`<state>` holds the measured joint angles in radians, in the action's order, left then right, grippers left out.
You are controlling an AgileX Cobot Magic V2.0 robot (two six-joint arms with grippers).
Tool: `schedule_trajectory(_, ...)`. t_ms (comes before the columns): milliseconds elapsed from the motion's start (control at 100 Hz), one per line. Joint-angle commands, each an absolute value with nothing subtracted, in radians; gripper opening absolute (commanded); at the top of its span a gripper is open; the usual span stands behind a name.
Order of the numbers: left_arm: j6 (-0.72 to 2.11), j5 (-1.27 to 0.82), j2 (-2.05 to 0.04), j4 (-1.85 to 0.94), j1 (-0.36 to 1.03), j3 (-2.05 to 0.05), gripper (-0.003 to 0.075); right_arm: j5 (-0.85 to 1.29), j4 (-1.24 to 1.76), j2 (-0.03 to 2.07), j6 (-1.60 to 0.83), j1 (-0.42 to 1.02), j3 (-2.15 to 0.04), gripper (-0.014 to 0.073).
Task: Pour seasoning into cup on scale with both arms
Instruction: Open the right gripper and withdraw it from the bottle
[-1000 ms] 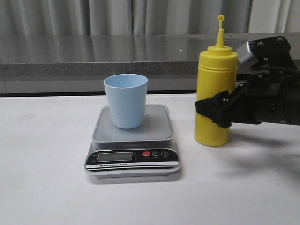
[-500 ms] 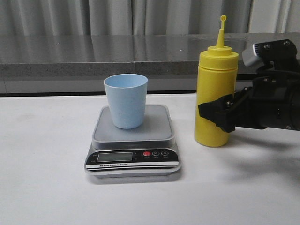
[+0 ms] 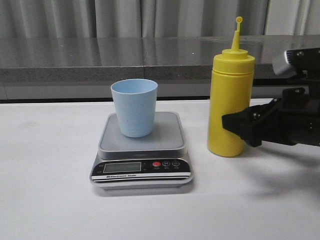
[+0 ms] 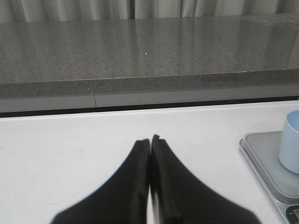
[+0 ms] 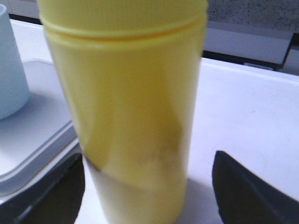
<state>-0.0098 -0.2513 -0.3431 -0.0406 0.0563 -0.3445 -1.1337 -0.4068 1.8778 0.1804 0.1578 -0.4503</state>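
The yellow seasoning bottle [image 3: 230, 105] stands upright on the white table, to the right of the scale [image 3: 142, 155]. The pale blue cup [image 3: 134, 107] stands upright on the scale's platform. My right gripper [image 3: 235, 125] reaches in from the right at the bottle's lower half. In the right wrist view it [image 5: 147, 186] is open, the bottle [image 5: 131, 107] between its fingers [image 5: 60, 191] with a gap on each side. My left gripper [image 4: 150, 139] is shut on nothing, high over bare table left of the scale [image 4: 264, 156] and cup [image 4: 292, 144]. It is outside the front view.
A grey stone ledge [image 3: 100, 60] with curtains behind it runs along the table's far edge. The scale's display and buttons [image 3: 142, 167] face the front.
My right arm has drawn back to the right, so its fingers cover less of the bottle. The bottle, cup and scale stay where they were.
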Motion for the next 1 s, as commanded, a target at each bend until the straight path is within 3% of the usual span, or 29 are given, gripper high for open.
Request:
schedule_trajectory(0, -0.014, -0.162, -0.351, -0.049, 0.056, -0.369, -0.0018, -1.253, -0.395, 1.831, 0.173, 0.135, -0.438, 0.0564)
schedule_trajectory(430, -0.014, -0.162, -0.351, -0.049, 0.056, -0.369, -0.0018, -1.236, -0.325, 1.692, 0.173, 0.083, -0.307, 0.0564)
schedule_trajectory(990, -0.014, -0.162, -0.351, -0.049, 0.056, -0.369, -0.0018, -0.677, -0.268, 1.154, 0.172, 0.083, -0.301, 0.0562)
